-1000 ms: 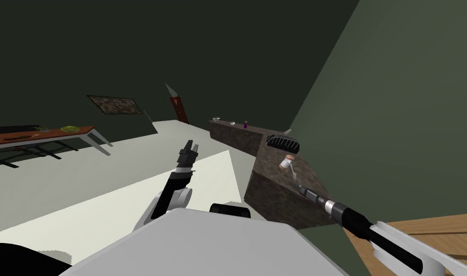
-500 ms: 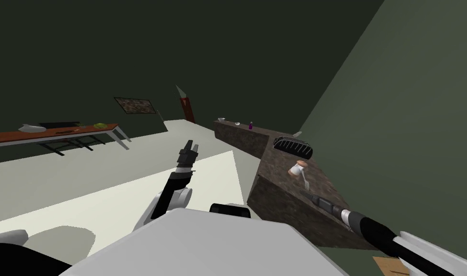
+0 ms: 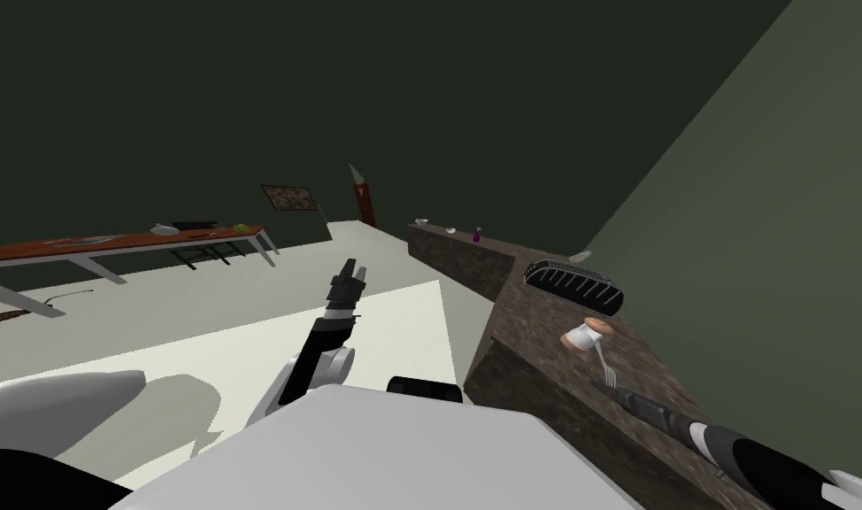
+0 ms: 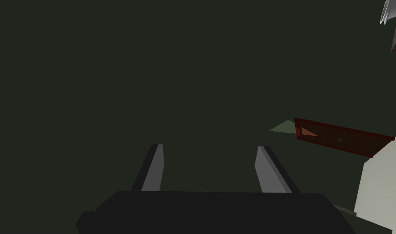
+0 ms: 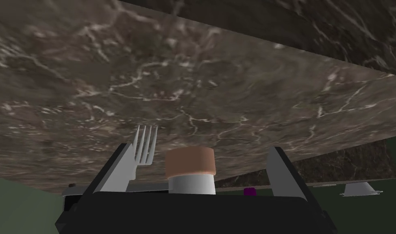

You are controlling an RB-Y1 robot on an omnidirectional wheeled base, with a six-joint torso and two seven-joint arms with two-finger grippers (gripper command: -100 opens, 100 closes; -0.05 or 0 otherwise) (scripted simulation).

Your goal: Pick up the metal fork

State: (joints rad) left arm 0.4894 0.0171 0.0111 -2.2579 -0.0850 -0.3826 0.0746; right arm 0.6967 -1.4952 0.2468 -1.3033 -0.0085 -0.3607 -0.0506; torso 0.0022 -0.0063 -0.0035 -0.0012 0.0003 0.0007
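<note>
The right arm reaches low over a brown, white-veined marble surface (image 3: 544, 323), and its right pincer (image 5: 200, 148) stands wide, its two grey fingers (image 5: 120, 168) spread with nothing gripped between them. The fork (image 5: 145, 147) lies on that surface just ahead of the pincer, its tines pointing back toward it and showing close against the inner face of one finger; whether metal and finger touch cannot be told. Beside the fork, also within the gap and nearer its middle, stands a small white jar with a tan cap (image 5: 190, 167). In the head view the fork (image 3: 604, 358) lies between that jar (image 3: 586, 335) and the tip of the right pincer (image 3: 602, 385), with a black ribbed rack (image 3: 573, 283) farther along the surface beyond the jar. Well past the pincer, at the far end, are a small purple bottle (image 3: 476, 235) and a pale bowl (image 5: 357, 189). The left pincer (image 3: 354, 266) is held up over the pale floor (image 3: 243, 354), well apart from the surface, its fingers (image 4: 154, 166) likewise spread wide and empty.
</note>
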